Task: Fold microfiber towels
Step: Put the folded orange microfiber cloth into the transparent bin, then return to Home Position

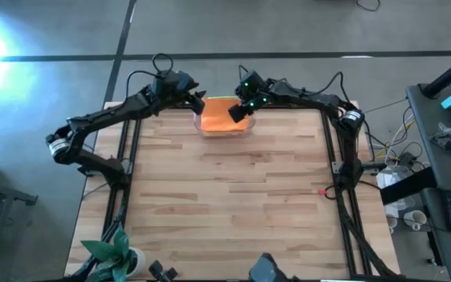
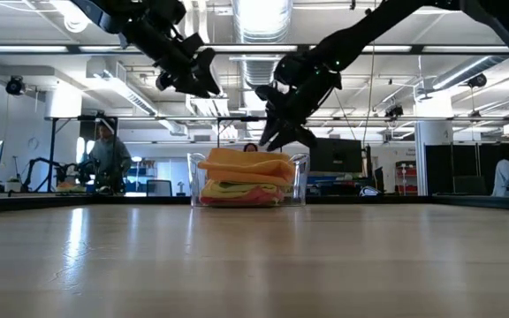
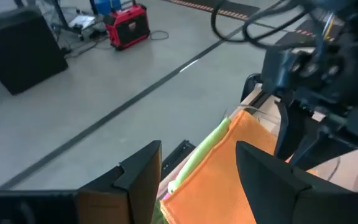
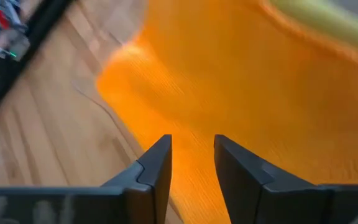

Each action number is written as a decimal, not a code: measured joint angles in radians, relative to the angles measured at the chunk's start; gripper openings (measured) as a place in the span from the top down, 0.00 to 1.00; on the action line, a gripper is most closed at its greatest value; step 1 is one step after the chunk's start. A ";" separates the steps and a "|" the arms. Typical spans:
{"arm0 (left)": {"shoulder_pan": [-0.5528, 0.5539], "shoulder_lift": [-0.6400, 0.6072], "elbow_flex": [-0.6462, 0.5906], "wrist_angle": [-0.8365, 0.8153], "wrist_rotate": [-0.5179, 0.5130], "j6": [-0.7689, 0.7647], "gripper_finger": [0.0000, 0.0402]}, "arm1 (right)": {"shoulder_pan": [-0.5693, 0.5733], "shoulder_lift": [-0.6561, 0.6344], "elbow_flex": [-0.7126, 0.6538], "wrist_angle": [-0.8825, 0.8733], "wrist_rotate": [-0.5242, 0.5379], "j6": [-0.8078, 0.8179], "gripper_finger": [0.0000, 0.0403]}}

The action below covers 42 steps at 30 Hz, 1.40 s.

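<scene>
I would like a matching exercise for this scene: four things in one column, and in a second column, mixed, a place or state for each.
Things
1. orange towel
2. clear tray
3. left gripper
4. potted plant

Places or states
A. at the table's near left corner in the high view
B. open, above the tray's left side
C. on top of the pile
D. holding the stacked towels at the table's far edge

Pairs: 1-C, 2-D, 3-B, 4-A

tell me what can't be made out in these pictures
- Lower towels: in the high view the orange towel covers the stack; the low view shows only their edges through the clear tray.
- Right gripper: fingers apart above the orange cloth; contact unclear.
- Left gripper: open above the tray; its fingers hide the cloth beneath.
</scene>
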 joint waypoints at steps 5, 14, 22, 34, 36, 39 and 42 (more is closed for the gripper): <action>0.000 -0.021 0.002 0.001 0.002 0.034 0.52 | 0.007 0.012 0.000 -0.114 0.000 -0.020 0.74; 0.000 -0.024 0.000 0.001 0.002 0.035 0.52 | 0.051 0.063 0.000 -0.160 0.020 -0.045 0.74; -0.005 -0.073 0.002 -0.045 0.003 0.025 0.52 | 0.048 -0.039 -0.001 -0.162 0.019 -0.099 0.74; -0.145 -0.271 -0.085 -0.209 0.006 -0.026 0.56 | 0.117 -0.270 -0.008 -0.195 0.020 -0.254 0.74; -0.183 -0.315 -0.126 -0.208 0.006 -0.026 0.60 | 0.151 -0.300 -0.017 -0.194 0.019 -0.275 0.74; -0.247 -0.385 -0.199 -0.201 0.006 -0.027 0.70 | 0.203 -0.335 -0.039 -0.193 0.018 -0.284 0.74; -0.303 -0.454 -0.270 -0.200 0.006 -0.055 0.81 | 0.260 -0.355 -0.079 -0.193 0.019 -0.292 0.74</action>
